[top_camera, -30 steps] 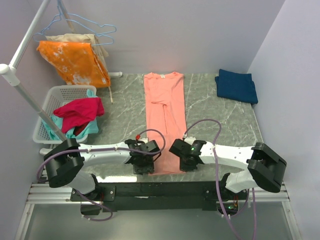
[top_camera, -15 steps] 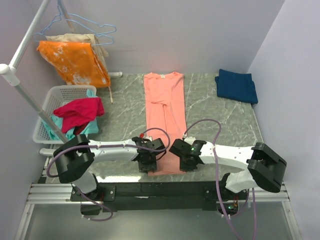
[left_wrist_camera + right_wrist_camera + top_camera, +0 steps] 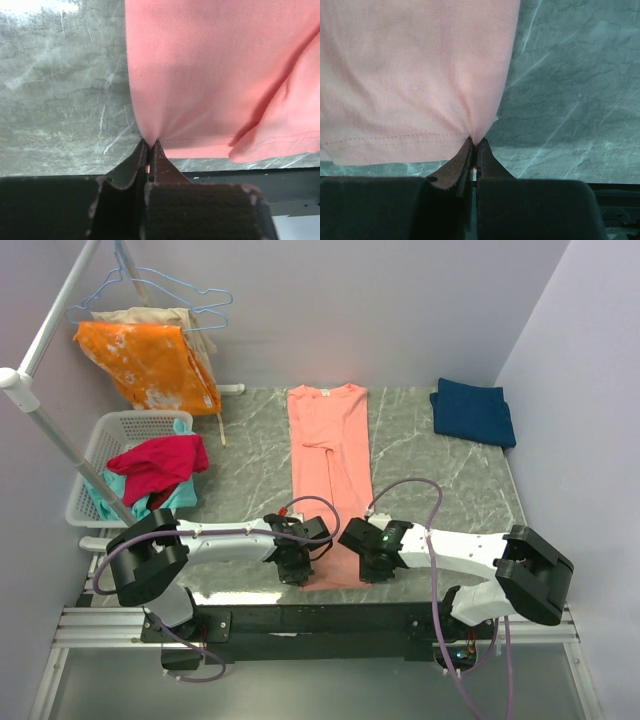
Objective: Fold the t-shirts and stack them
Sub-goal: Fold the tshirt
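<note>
Wrist views show what the overhead view hides. The left gripper (image 3: pixel 150 145) is clamped tight on the near left corner of the pink shirt (image 3: pixel 215 75), with cloth puckering into the closed jaws just above the hem. The right gripper (image 3: pixel 475 143) is likewise clamped on the near right corner, at the side edge above the stitched hem. From overhead, both wrists cover those corners.

The pink shirt lies flat, lengthwise down the middle of the marble-patterned table (image 3: pixel 250 460). Its sides are folded in to a narrow strip, collar at the far edge and hem at the near edge between the two grippers. The navy shirt (image 3: pixel 473 412) lies folded at the far right corner, well apart.

At the left, a white basket (image 3: pixel 100 435) holds a magenta garment (image 3: pixel 155 465). Behind it an orange cloth (image 3: pixel 150 365) hangs from a rack (image 3: pixel 40 350).
</note>
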Robot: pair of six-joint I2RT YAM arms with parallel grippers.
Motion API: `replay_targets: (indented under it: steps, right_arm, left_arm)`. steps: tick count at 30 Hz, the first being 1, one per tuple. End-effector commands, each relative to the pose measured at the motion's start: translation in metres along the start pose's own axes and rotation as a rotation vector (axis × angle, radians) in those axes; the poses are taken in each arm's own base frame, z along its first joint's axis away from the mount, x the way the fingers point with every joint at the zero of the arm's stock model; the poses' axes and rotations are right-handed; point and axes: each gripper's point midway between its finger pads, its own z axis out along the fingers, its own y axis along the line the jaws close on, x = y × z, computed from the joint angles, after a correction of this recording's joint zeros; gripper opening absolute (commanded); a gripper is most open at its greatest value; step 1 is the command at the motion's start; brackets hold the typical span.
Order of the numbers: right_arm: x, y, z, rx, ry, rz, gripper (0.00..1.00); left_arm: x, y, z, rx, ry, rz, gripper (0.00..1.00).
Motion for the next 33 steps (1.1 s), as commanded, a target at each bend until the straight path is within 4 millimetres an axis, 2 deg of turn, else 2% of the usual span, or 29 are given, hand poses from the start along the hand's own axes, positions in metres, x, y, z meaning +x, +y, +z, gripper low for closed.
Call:
replay_targets:
  steps: [1, 7, 11, 15, 23, 26, 33]
  right_arm:
    - [0.015, -0.023, 0.014, 0.091, 0.036, -0.019, 0.00]
    - [0.006, -0.024, 0.004, 0.090, -0.006, 0.010, 0.00]
    - [-0.012, -0.017, -0.016, 0.044, -0.083, 0.034, 0.00]
    - [-0.027, -0.009, -0.034, -0.005, -0.147, 0.053, 0.00]
    - [-0.046, 0.001, -0.059, -0.055, -0.217, 0.064, 0.00]
    - [-0.050, 0.004, -0.063, -0.066, -0.228, 0.058, 0.00]
    - [-0.053, 0.011, -0.058, -0.037, -0.214, 0.033, 0.00]
  left_arm:
    - [0.002, 0.021, 0.001, -0.084, -0.009, 0.007, 0.01]
    - [-0.005, 0.027, -0.009, -0.095, -0.052, -0.025, 0.01]
    - [-0.017, 0.030, -0.023, -0.093, -0.121, -0.059, 0.01]
    - [-0.030, 0.022, -0.040, -0.046, -0.186, -0.105, 0.01]
    - [-0.044, 0.018, -0.056, -0.029, -0.253, -0.158, 0.01]
    - [-0.050, 0.018, -0.061, -0.014, -0.277, -0.189, 0.01]
    - [-0.061, 0.016, -0.054, -0.004, -0.283, -0.224, 0.01]
